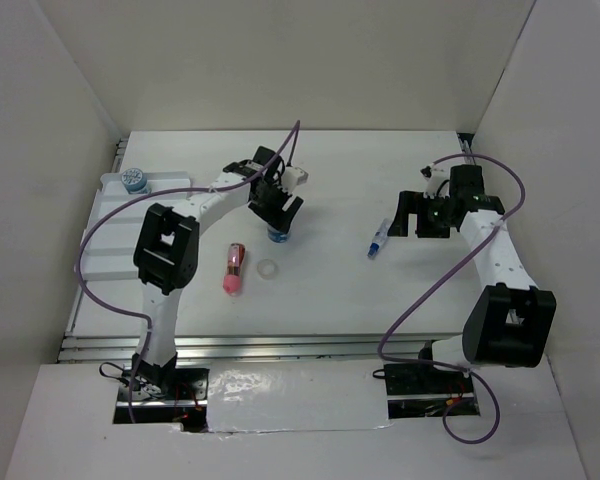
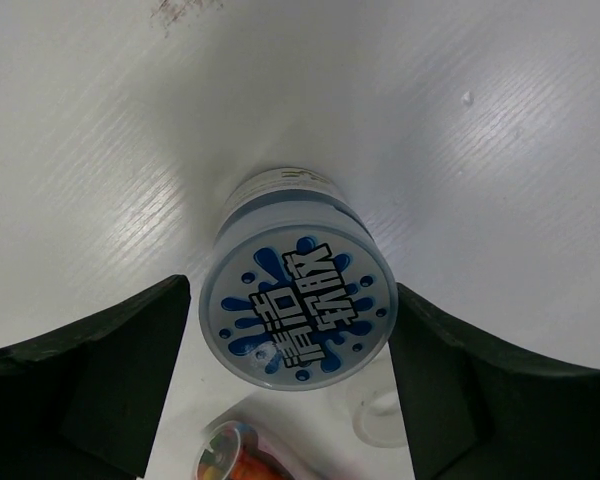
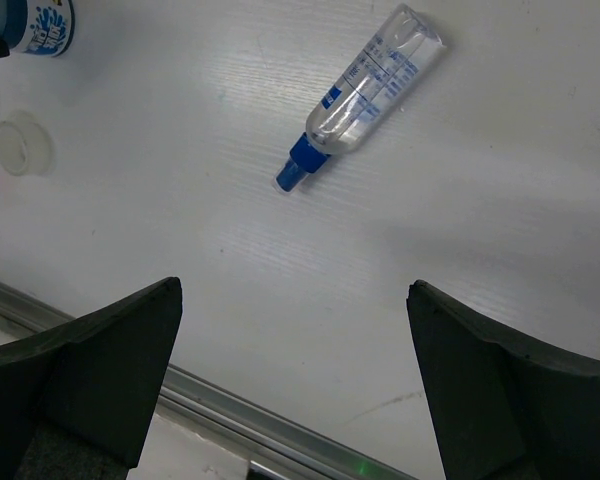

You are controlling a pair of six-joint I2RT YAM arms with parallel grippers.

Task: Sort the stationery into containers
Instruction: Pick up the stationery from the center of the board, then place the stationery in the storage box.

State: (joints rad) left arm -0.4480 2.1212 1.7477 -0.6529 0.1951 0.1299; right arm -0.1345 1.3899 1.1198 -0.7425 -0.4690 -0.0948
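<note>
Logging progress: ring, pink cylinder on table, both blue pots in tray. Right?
No. One blue pot is in the tray; the second blue pot stands on the table inside the left gripper, per top external view. Rest holds.

This is a robotics lab cell, not a home or an office. A white table point(image 1: 330, 300) stands boxed in by plain white panels point(image 1: 40, 120), and an aluminium rail point(image 1: 280, 348) runs along its near edge. A left arm point(image 1: 165, 250) and a right arm point(image 1: 500, 270), both white and black, are bolted at the front. Purple cables point(image 1: 420, 300) loop off them, and silver tape point(image 1: 290, 395) and bare wiring sit between their bases.
</note>
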